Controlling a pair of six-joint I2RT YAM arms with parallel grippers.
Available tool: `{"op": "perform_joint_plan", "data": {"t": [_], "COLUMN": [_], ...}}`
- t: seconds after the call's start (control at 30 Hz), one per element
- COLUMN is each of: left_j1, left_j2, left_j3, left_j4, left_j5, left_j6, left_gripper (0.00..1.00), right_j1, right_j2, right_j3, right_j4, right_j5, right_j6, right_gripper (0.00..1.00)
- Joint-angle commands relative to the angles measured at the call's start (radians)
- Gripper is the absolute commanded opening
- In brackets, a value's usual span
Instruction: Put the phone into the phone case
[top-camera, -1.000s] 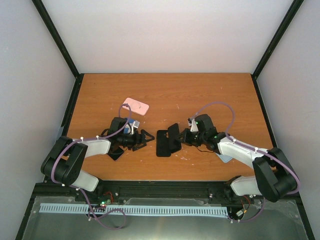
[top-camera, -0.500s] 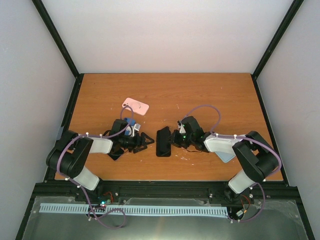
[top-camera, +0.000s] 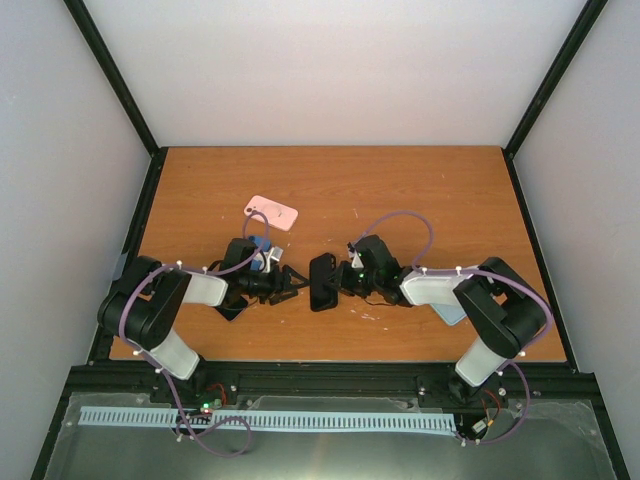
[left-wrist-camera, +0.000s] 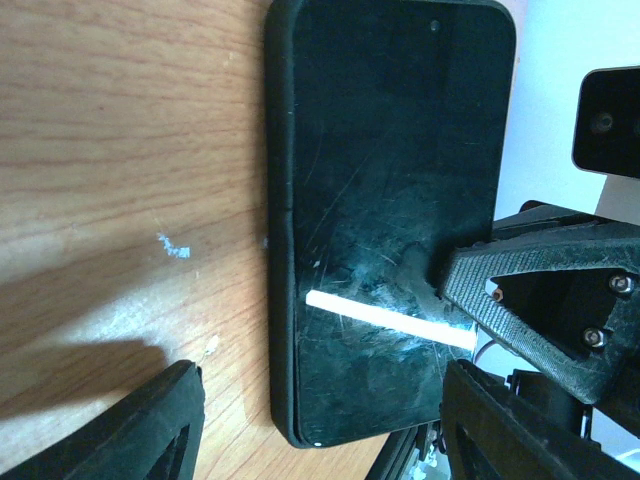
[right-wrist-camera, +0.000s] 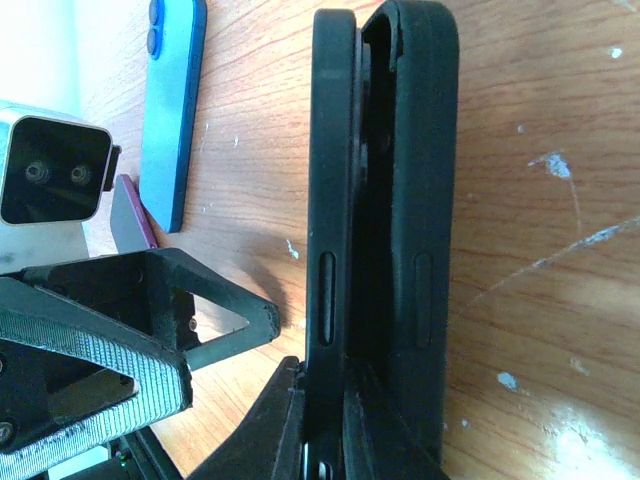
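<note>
- Item, phone (left-wrist-camera: 390, 200): black, screen up, lying on the black phone case (right-wrist-camera: 430, 200) on the table (left-wrist-camera: 120, 150) between the two arms. In the right wrist view I see a dark gap between the phone's side and the case wall, so I judge it only partly seated.
- Item, right gripper (top-camera: 345, 279): jaws together, one finger resting on the glass. It seems to pinch the phone's edge.
  - Hazard: if I press off-centre, the unseated edge may lever up and spring further out of the case.
- Item, left gripper (left-wrist-camera: 320, 405): jaws apart, one finger on either side of the phone's end, neither touching as far as I can tell.
  - Hazard: a squeeze across the width could pinch the soft case wall inward and block the phone's edge from dropping in.
- Hazard, sliding: nothing anchors the case. A sideways push from either finger may shove phone and case together across the wood and seat nothing.
- Hazard, collision: the two grippers stand just beside each other over one small object, so a careless move could knock finger against finger.
- Hazard, glass: a hard fingertip dragged across the screen could scratch it.
</note>
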Motion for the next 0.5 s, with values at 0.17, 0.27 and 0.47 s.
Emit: {"op": "perform_joint_plan", "data": {"t": [0.17, 0.27, 0.47], "left_j1": [-0.008, -0.007, -0.008], "left_j2": [0.035, 0.038, 0.032], "left_j3": [-0.003, -0.005, -0.008], "left_j4": [0.075, 0.076, 0.068], "left_j5": [0.028, 0.028, 0.021], "left_j6": [-0.023, -0.024, -0.024], "left_gripper": [0.6, 0.59, 0.59], "right_j1": [0.04, 0.04, 0.04], "right_j2": [0.083, 0.083, 0.041], "right_j3": [-0.028, -0.03, -0.025], "right_j4": [0.016, -0.007, -0.061], "right_j5": [0.013, 0.026, 0.056], "right_j6": [0.035, 0.019, -0.01], "right_gripper": [0.08, 0.1, 0.17]}}
